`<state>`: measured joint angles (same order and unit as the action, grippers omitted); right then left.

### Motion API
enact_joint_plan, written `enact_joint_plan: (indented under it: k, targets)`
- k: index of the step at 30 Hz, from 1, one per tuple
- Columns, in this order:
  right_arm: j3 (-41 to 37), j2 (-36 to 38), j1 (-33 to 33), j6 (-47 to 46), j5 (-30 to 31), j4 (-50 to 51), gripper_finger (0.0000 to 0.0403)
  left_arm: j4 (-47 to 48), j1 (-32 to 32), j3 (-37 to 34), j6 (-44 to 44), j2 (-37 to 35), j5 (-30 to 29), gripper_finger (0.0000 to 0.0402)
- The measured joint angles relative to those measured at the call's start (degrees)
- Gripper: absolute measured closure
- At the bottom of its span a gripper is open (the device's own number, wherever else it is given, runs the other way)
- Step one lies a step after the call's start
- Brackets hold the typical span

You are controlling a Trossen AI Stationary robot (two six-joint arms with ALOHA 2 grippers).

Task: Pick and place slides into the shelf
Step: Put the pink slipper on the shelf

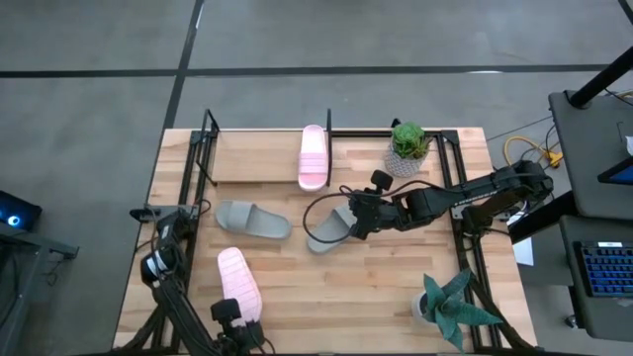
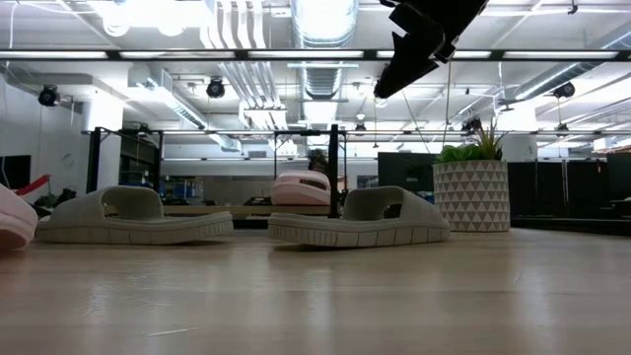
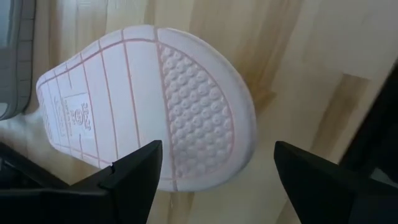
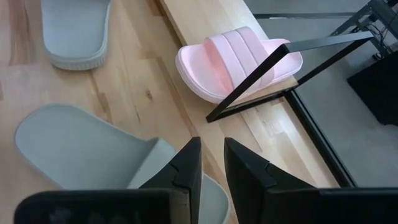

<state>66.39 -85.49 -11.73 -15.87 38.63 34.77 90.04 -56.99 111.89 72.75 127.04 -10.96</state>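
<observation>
1. At the near bench edge, the left pincer (image 1: 235, 321) stands wide open over a pale pink soft slide lying sole-up (image 1: 238, 283).
2. Mid-bench, the right pincer (image 1: 353, 214), fingers nearly shut and empty, hovers above a grey-green slide (image 1: 329, 229); another grey-green slide (image 1: 252, 220) lies to its left.
3. Farthest, a second pink slide (image 1: 314, 156) rests on the low light-wood shelf with black rods (image 1: 257, 156).

Two pale pink slides (image 1: 314, 156), two grey-green slides (image 1: 252, 219), light-wood shelf (image 1: 257, 153).

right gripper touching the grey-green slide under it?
Apart. Low view: the right gripper hangs high above the grey-green slide, with open room between.
</observation>
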Motion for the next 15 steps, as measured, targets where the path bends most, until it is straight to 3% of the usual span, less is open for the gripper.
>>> enact_joint_plan:
  k: [15]
  targets:
    - [-0.11, 0.00, 0.00, -0.01, 0.00, -0.23, 0.0342, -0.04, -0.07, -2.79, 0.37, 0.07, -2.08, 0.0110]
